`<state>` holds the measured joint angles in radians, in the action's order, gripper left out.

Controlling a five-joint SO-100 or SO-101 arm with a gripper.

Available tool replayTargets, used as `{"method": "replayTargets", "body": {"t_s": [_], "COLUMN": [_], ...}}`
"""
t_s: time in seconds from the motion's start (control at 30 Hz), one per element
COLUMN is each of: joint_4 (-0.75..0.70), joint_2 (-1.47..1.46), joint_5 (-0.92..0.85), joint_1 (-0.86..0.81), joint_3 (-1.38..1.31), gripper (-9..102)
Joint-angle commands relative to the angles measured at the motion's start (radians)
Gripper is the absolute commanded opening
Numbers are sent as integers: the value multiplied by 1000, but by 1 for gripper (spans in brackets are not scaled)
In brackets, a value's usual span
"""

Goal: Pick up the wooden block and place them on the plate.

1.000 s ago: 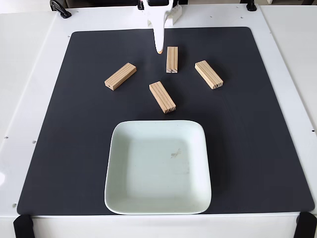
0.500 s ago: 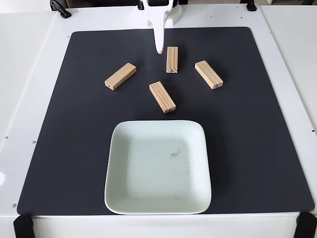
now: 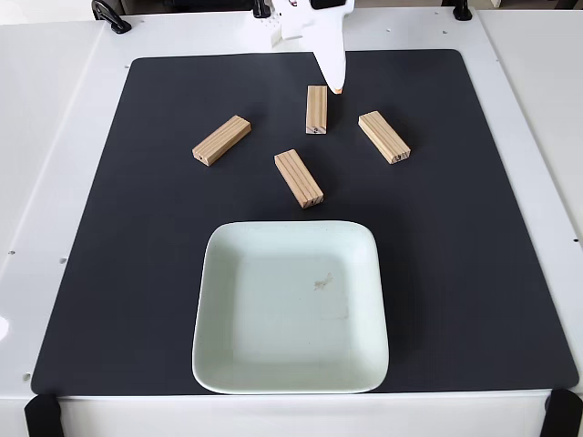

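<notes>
Pine blocks, four alike, lie on a black mat (image 3: pixel 137 273) near the white jaws (image 3: pixel 336 89).
Nearest block (image 3: pixel 316 109) sits just left of the tip, long axis running away from the camera; others (image 3: pixel 221 140) (image 3: pixel 299 178) (image 3: pixel 383 137) lie slanted. Pale square plate (image 3: pixel 219 364) sits well below on the tabletop (image 3: pixel 55 137). Arm cut off above; jaws' opening cannot be told.

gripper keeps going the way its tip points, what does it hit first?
Probably the black mat, between the upright-lying block and the right block. The gripper points down-right in the fixed view; depth is unclear.
</notes>
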<state>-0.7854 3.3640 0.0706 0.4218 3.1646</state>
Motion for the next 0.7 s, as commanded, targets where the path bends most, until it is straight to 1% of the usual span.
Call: {"method": "replayTargets", "body": {"t_s": [0.0, 0.43, 0.57, 0.67], "joint_4": [2, 2, 2, -3], "joint_2": [5, 5, 2, -5], "joint_5": [-3, 0, 9, 28], "joint_1": [20, 14, 26, 77], "joint_3": [-6, -8, -9, -25], "gripper": [0, 0, 0, 0]}}
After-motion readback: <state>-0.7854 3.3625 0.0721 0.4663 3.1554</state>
